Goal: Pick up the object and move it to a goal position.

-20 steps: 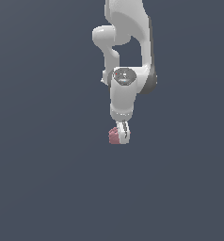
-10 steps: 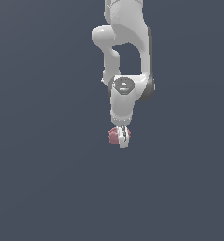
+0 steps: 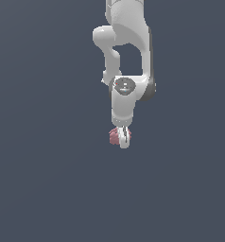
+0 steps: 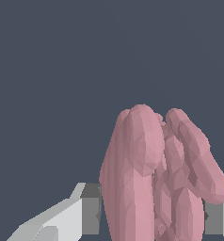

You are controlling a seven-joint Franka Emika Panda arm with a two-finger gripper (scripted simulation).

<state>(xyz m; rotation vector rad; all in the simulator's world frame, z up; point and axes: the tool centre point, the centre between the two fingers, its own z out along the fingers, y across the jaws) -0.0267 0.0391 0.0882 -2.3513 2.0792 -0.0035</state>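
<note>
**Pink lobed blob clamped in the Panda's fingers**

Where the glossy white, rounded-link robot arm [image 3: 126, 56] ends, a small white parallel gripper [image 3: 123, 137] hangs with a small dusty pink-red lumpy blob [image 3: 115, 136] pinched in it. The blob is matte, faceted like a low-poly mesh, made of several long ridged lobes bunched side by side like fingers. In the wrist view the blob [image 4: 156, 179] fills the gap between the two fingers, and each grey flat pad [image 4: 91, 214] sits right against a flank of it, one on each side. So the pincer is closed on the blob with its fingers still wide apart, holding it.

Long axis: the lobes run lengthwise out from between the pads, away from the wrist camera, rounded tips at the far end. The widest lobe is smooth and swollen; the others are thinner, with creases between them. One outer lobe leans outward at its tip, over the far pad.

In the exterior view the blob pokes out toward the exterior view's left of the fingertip, only a small pink patch showing, the rest hidden behind the white finger. Background is a flat, plain slate-blue surface [image 3: 48, 189], no texture. Whether the blob touches that surface cannot be told. Wrist joint shows a dark grey ring with a red dot.
</note>
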